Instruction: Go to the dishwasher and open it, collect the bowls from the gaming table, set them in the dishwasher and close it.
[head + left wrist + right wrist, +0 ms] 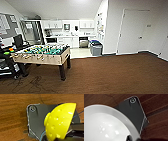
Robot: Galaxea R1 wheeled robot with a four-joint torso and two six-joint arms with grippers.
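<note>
You are carrying a yellow dimpled bowl (pixel 60 122) at the left gripper and a white bowl (pixel 107 125) at the right; finger spread cannot be told. Ahead, the gaming table (pixel 42 53) is standing on brown carpet (pixel 112 75). Beyond, the dishwasher (pixel 83 42) is sitting under the far counter (pixel 72 36).

Left gripper (pixel 70 131) low over the floor, dark fingers (pixel 76 127) closed on the rim of a yellow bowl (pixel 60 121). Right wrist low too, white bowl (pixel 106 126) right against it; its grip is not visible.
</note>
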